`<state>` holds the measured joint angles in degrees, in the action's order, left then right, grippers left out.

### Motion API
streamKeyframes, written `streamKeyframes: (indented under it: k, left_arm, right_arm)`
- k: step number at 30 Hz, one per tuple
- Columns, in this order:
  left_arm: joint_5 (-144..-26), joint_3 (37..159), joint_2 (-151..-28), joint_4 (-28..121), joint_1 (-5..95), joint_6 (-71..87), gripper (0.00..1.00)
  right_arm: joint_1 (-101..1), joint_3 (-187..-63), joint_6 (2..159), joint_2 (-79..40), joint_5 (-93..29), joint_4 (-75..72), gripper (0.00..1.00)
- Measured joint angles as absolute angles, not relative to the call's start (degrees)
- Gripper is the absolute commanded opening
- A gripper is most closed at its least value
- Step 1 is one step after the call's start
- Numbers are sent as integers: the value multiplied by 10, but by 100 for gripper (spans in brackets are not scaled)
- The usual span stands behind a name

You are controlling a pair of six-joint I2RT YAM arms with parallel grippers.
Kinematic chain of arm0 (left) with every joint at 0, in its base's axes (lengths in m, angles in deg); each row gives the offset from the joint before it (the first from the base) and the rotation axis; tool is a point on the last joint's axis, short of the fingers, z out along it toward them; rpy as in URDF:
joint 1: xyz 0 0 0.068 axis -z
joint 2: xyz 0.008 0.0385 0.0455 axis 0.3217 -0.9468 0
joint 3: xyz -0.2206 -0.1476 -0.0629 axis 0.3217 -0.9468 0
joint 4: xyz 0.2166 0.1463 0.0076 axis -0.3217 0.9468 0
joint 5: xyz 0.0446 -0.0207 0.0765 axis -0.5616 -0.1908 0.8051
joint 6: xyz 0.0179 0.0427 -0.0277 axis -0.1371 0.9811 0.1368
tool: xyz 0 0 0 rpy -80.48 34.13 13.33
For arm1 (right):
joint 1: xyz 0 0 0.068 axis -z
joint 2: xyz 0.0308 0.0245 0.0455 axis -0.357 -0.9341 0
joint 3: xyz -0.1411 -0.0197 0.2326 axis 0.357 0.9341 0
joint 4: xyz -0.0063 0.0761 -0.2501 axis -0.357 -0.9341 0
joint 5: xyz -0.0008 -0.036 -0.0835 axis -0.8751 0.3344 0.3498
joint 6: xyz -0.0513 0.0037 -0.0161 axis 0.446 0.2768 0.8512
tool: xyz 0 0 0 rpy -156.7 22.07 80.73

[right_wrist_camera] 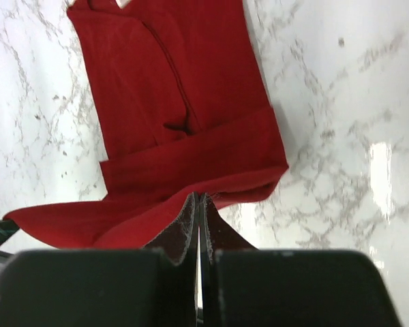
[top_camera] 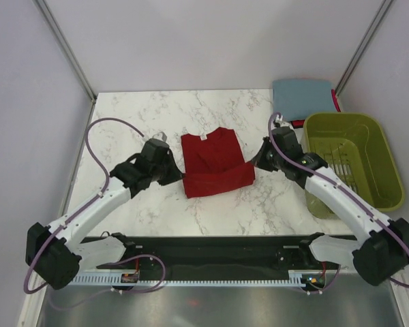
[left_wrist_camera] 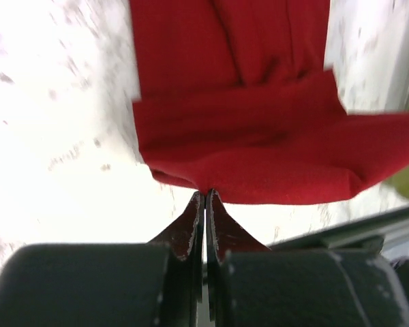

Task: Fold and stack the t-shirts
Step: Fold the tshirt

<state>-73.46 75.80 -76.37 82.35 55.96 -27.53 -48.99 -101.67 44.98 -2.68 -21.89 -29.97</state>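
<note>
The dark red t-shirt (top_camera: 213, 163) lies mid-table, its lower part folded up into a raised band. My left gripper (top_camera: 176, 170) is shut on the band's left corner; the left wrist view shows the red t-shirt (left_wrist_camera: 245, 136) pinched at the closed tips of the gripper (left_wrist_camera: 205, 194). My right gripper (top_camera: 256, 161) is shut on the band's right corner; in the right wrist view the red cloth (right_wrist_camera: 177, 102) sits at the closed tips of the gripper (right_wrist_camera: 198, 197). The slate blue-grey t-shirt (top_camera: 300, 95) lies folded at the back right.
An olive-green slatted basket (top_camera: 354, 160) stands at the right, close to my right arm. The marble table (top_camera: 143, 109) ends at walls left and back. A black rail (top_camera: 211, 248) runs along the near edge.
</note>
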Motion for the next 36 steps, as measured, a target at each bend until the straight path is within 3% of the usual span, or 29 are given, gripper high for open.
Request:
streamKeyframes:
  k: [7, 19, 29, 31, 32, 36]
  left_arm:
    - [-788, 879, -897, 801, 438, -219, 2]
    - [-853, 1183, -1218, 768, 361, -176, 2]
    - [-861, 1322, -1382, 750, 300, -159, 2]
    - [-860, 1330, -1400, 745, 292, -159, 2]
    - [-859, 1331, -1407, 743, 288, -158, 2]
    - [-864, 1349, -1436, 740, 275, -154, 2]
  right_arm:
    - [-438, -1185, 522, -197, -245, -268, 0]
    - [-364, -1444, 567, -495, -343, -232, 0]
    - [-341, -1646, 564, -739, -454, -158, 4]
    - [-341, -1676, 558, -779, -468, -139, 18]
    - [-341, -1682, 556, -794, -476, -127, 31]
    - [-341, -1692, 555, -825, -497, -104, 48]
